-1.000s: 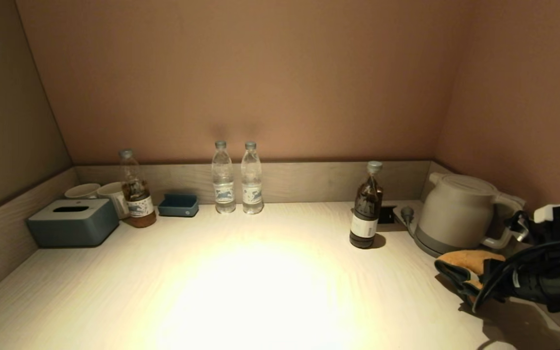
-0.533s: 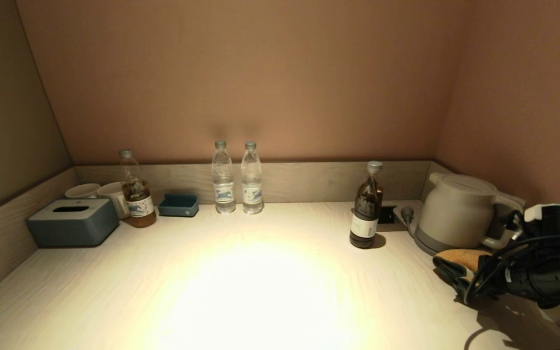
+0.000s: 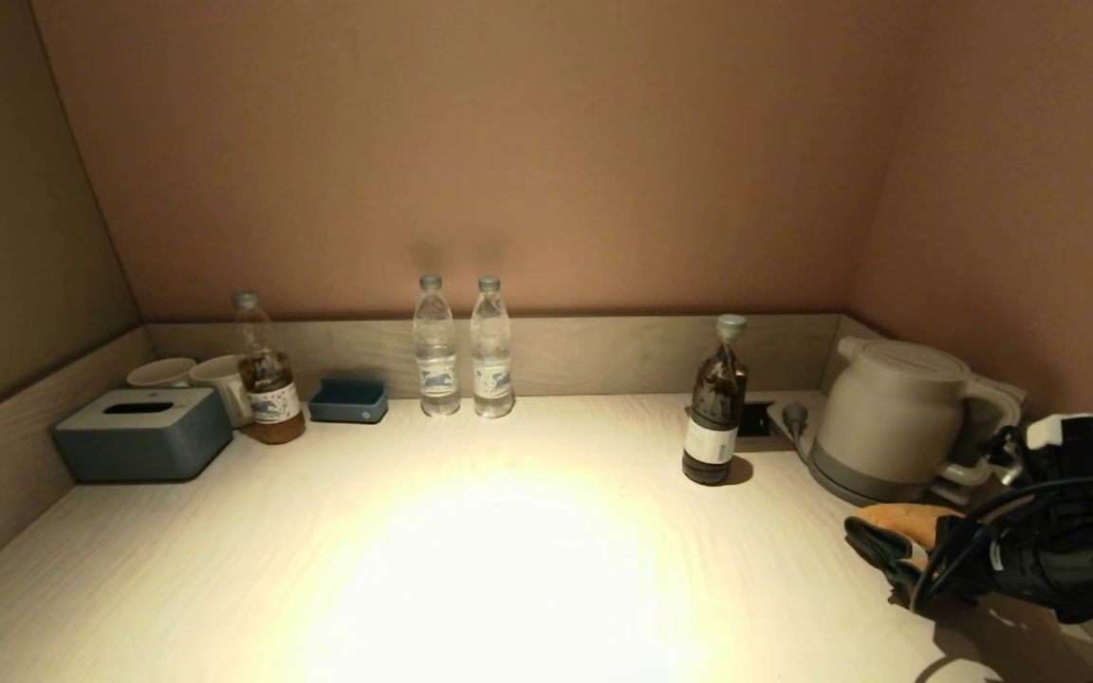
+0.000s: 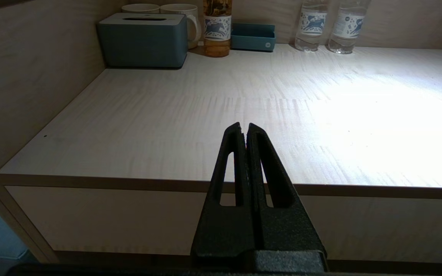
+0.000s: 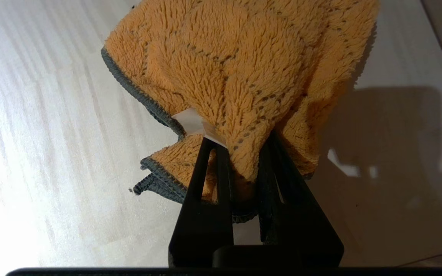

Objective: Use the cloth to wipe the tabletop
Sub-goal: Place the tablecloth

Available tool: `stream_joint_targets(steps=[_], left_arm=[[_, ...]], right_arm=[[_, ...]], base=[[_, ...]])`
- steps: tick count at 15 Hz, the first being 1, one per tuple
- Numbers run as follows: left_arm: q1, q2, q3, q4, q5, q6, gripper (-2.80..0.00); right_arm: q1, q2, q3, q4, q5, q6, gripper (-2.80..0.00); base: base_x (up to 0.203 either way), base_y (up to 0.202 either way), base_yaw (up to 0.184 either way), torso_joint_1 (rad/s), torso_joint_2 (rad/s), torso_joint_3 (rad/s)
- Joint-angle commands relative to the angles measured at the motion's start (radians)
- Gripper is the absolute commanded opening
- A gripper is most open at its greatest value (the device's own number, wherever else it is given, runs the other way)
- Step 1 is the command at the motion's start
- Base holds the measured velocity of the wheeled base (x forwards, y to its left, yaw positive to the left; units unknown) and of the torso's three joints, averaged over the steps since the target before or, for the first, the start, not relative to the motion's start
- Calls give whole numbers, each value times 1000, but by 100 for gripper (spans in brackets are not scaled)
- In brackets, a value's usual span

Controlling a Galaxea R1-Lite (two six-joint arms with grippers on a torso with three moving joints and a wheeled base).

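The yellow-orange cloth (image 3: pixel 899 524) with grey-blue edging and a white label is bunched on the pale wood-grain tabletop (image 3: pixel 509 560) at the right, in front of the kettle. My right gripper (image 3: pixel 926 560) is shut on the cloth, which fills the right wrist view (image 5: pixel 236 69) with a fold pinched in my right gripper (image 5: pixel 240 149). My left gripper (image 4: pixel 244 128) is shut and empty, hovering off the tabletop's front left edge (image 4: pixel 129 182); it does not show in the head view.
A grey kettle (image 3: pixel 893 417) and a dark bottle (image 3: pixel 714 403) stand at the back right. Two water bottles (image 3: pixel 461 349), a blue tray (image 3: pixel 348 400), a tea bottle (image 3: pixel 267 375), two mugs (image 3: pixel 195 379) and a grey-blue tissue box (image 3: pixel 143 433) line the back and left.
My right gripper with the cloth has moved slightly lower at the right side of the tabletop. The left arm has not visibly moved.
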Motion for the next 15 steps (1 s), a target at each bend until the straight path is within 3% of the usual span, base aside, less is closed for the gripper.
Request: stream_joint_targets(steps=[1,2,9,12,15], left_arm=[[0,1,0,0,0,-1,-280],[0,1,0,0,0,-1,-280],[0,1,0,-2,0,-1,-280],[0,1,0,0,0,-1,-280],[0,1,0,0,0,-1,-280]], right_arm=[[3,-20,21,-2,2,-2,-280],[3,-21,24,-2,4,-3,0],[7,-47,29,0,4,-5,0],[29,-162,52,4,4,-13,0],[111,-402,80,37,4,-27,0]], base=[[0,0,0,0,0,0],[0,0,0,0,0,0],[0,0,0,0,0,0],[0,0,0,0,0,0],[0,0,0,0,0,0]])
